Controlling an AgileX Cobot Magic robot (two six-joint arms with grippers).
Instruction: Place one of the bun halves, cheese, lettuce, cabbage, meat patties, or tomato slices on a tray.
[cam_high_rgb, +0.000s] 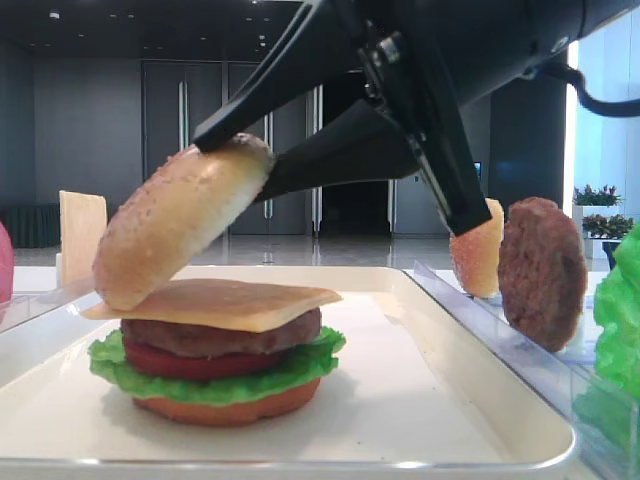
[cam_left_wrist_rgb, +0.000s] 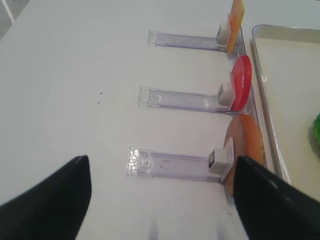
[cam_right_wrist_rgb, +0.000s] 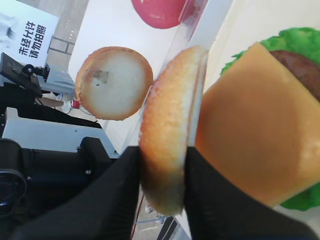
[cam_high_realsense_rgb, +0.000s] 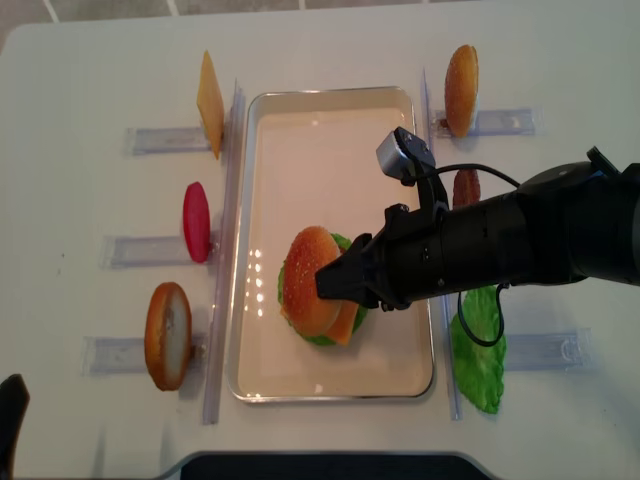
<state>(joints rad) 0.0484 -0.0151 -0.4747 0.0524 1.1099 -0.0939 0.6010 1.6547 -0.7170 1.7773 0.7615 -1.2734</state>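
The stack at frame centre is built up to the cheese (cam_high_rgb: 225, 303); the right gripper (cam_high_rgb: 243, 163) grips the tilted top bun half (cam_high_rgb: 180, 222), not yet released.

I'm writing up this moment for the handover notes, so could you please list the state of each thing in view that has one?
Top bun half: tilted, lower edge on the cheese, gripped by the right gripper.
Cheese: flat on the stacked patty.
Tray: holds the stacked burger.
Spare bun half: upright in the rack.
Spare tomato slice: upright in its rack.
Left gripper: open, holding nothing.
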